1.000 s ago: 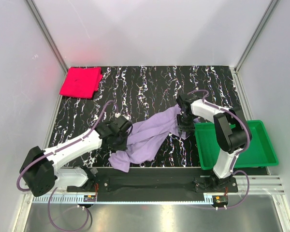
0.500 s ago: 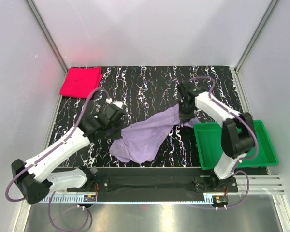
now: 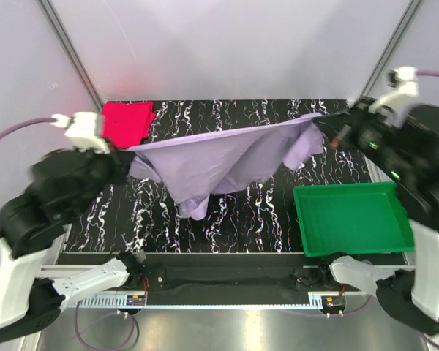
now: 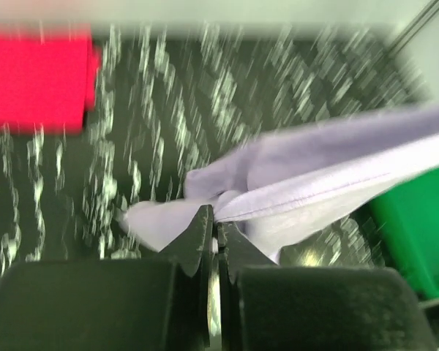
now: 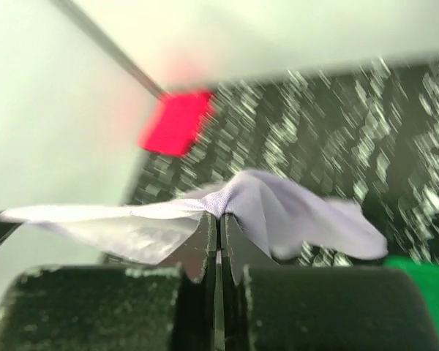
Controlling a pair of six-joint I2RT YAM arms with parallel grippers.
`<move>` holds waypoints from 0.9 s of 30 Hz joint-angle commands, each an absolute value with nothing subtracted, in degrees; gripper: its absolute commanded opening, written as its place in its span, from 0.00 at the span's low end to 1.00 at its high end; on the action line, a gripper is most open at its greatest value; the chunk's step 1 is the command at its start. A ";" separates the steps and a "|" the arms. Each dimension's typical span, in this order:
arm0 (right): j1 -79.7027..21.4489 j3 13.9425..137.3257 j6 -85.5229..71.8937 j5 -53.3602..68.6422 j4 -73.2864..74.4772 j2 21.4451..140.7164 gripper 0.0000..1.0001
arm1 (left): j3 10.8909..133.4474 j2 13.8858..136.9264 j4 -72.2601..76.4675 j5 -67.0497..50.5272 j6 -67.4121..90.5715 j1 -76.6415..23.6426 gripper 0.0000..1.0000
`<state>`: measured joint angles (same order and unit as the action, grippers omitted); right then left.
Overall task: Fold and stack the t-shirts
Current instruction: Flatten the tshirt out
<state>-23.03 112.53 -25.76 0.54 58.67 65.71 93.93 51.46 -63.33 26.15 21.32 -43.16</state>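
Note:
The lavender t-shirt [image 3: 219, 157] hangs stretched in the air between both arms, high over the black marbled table; its body sags toward the middle. My left gripper [image 4: 216, 217] is shut on its left edge [image 4: 307, 194], at the left of the top view [image 3: 124, 155]. My right gripper [image 5: 219, 218] is shut on the other end of the lavender t-shirt [image 5: 278, 205], at the right of the top view [image 3: 329, 130]. The pink-red t-shirt [image 3: 128, 121] lies as a folded square in the far left corner; the pink-red t-shirt [image 4: 36, 84] also shows in the left wrist view.
A green plastic tray [image 3: 351, 248] stands on the right side of the table near the front. White walls with metal corner posts enclose the table on three sides. A black rail runs along the near edge by the arm bases.
Both grippers have shut on the lavender t-shirt and risen, pulling apart. The shirt went from a crumpled heap on the table to a taut span in the air.

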 commanded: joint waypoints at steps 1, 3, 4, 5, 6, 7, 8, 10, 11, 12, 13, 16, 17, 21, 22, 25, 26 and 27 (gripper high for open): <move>-23.12 118.55 -26.45 1.84 59.15 61.45 0.00 | 100.36 47.64 -58.63 27.78 11.97 -42.89 0.00; -23.12 121.98 -26.28 4.82 58.19 59.69 0.00 | 104.05 46.59 -57.23 26.55 10.29 -42.89 0.00; -23.12 123.65 -26.54 5.97 57.84 58.29 0.00 | 105.02 45.36 -56.61 26.11 8.72 -42.89 0.00; -23.12 124.45 -26.98 6.93 57.57 57.75 0.00 | 105.99 44.83 -55.82 25.23 7.92 -42.89 0.00; -23.20 124.89 -28.37 8.77 56.35 57.31 0.00 | 106.17 44.13 -54.24 25.05 7.30 -42.89 0.00; -23.12 124.98 -29.43 9.48 55.29 56.35 0.00 | 106.08 43.16 -53.53 24.87 6.42 -42.89 0.00; -23.12 124.55 -30.31 10.01 54.07 55.99 0.00 | 106.08 42.81 -52.74 25.05 5.98 -42.98 0.00; -23.12 123.32 -32.78 10.72 50.28 55.81 0.00 | 105.12 42.63 -50.89 25.92 5.28 -42.89 0.00; -23.20 122.09 -33.22 10.55 49.49 56.25 0.00 | 104.42 43.15 -50.19 27.23 4.75 -42.98 0.00; -23.12 121.47 -33.31 9.59 48.53 56.86 0.00 | 102.67 43.59 -49.23 27.94 4.14 -42.89 0.00; -23.12 120.16 -33.14 8.71 48.25 58.69 0.00 | 101.35 44.46 -48.70 29.08 3.26 -42.89 0.00; -23.12 117.17 -31.29 3.54 45.01 63.26 0.00 | 94.07 48.24 -44.58 36.98 1.68 -42.89 0.00; -23.12 115.68 -29.37 0.38 44.13 64.67 0.00 | 91.61 50.34 -42.73 41.61 0.80 -42.89 0.00; -22.94 112.95 -20.24 -8.43 38.43 75.46 0.00 | 89.20 61.39 -38.57 38.17 -0.10 -34.50 0.00; -21.90 111.20 -18.65 -9.39 37.02 77.50 0.00 | 89.21 64.22 -38.32 36.84 -0.09 -32.37 0.00; -16.72 106.29 -16.27 -4.23 28.16 85.06 0.00 | 85.88 72.75 -32.62 32.97 1.49 -24.80 0.01; -15.39 105.91 -15.22 -1.00 25.60 87.25 0.00 | 85.17 74.95 -31.22 32.79 1.06 -23.13 0.00; -14.51 106.69 -14.94 -0.18 23.66 92.84 0.00 | 85.69 77.84 -29.37 33.31 0.79 -20.16 0.00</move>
